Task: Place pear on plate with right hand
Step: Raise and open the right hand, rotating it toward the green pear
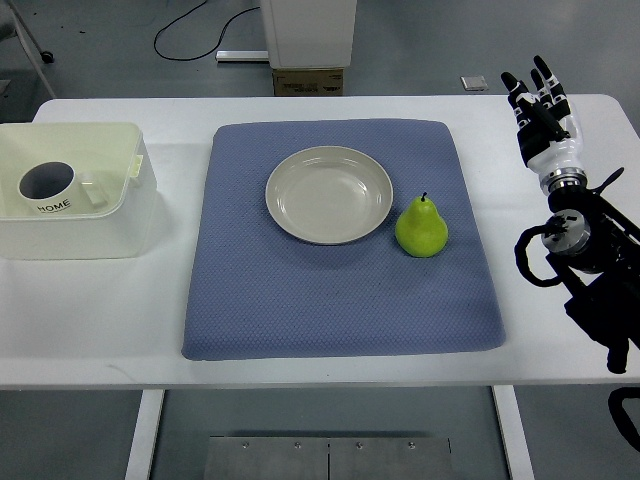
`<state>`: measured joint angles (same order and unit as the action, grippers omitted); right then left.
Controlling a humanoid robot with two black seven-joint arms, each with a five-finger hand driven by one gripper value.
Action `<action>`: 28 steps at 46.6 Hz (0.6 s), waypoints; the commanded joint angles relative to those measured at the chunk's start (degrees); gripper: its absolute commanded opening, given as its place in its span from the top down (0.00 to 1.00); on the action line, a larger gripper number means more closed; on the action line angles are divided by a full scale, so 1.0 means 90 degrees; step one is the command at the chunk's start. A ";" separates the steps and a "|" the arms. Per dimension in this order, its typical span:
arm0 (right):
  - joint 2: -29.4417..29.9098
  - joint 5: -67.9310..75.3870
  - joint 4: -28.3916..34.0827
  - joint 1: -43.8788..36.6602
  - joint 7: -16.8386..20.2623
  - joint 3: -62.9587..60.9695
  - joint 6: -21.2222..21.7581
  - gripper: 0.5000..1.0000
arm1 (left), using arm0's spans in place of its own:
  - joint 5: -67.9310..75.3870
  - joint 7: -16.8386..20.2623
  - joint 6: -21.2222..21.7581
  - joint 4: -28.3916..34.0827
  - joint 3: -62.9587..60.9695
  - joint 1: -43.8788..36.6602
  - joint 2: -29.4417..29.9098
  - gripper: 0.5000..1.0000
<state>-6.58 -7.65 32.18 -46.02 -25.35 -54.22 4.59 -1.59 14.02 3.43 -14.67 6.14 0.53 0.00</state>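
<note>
Pear (pixel 421 228) just beside plate (pixel 329 194), untouched; right hand (pixel 541 108) well apart, fingers relaxed, empty; forearm cut off.

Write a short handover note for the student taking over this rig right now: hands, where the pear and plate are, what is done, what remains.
Right hand: open, holding nothing, over the table's far right edge, clear of the mat.
Left hand: not in view.
Pear: upright on the blue mat, just right of the plate.
Plate: empty, mid-mat.
Done: nothing yet.
Left: reach, grasp pear, set it on plate.
</note>
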 commanded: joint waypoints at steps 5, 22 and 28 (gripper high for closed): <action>-0.0108 0.0000 0.0018 0.0055 -0.0005 -0.0001 0.0125 0.00 | 0.0000 0.0004 0.0000 0.0000 0.0001 0.0000 0.0000 0.00; -0.0586 -0.0019 0.0486 0.0435 -0.0074 0.0380 0.0291 0.00 | 0.0000 -0.0006 0.0000 0.0000 0.0001 0.0000 0.0000 0.00; -0.0870 -0.0019 0.1003 0.0738 -0.0083 0.0458 0.0291 0.00 | 0.0000 0.0004 0.0000 0.0000 0.0001 0.0000 0.0000 0.00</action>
<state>-13.37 -7.82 38.99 -40.55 -26.08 -50.40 7.22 -1.58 14.02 3.43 -14.67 6.15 0.52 0.00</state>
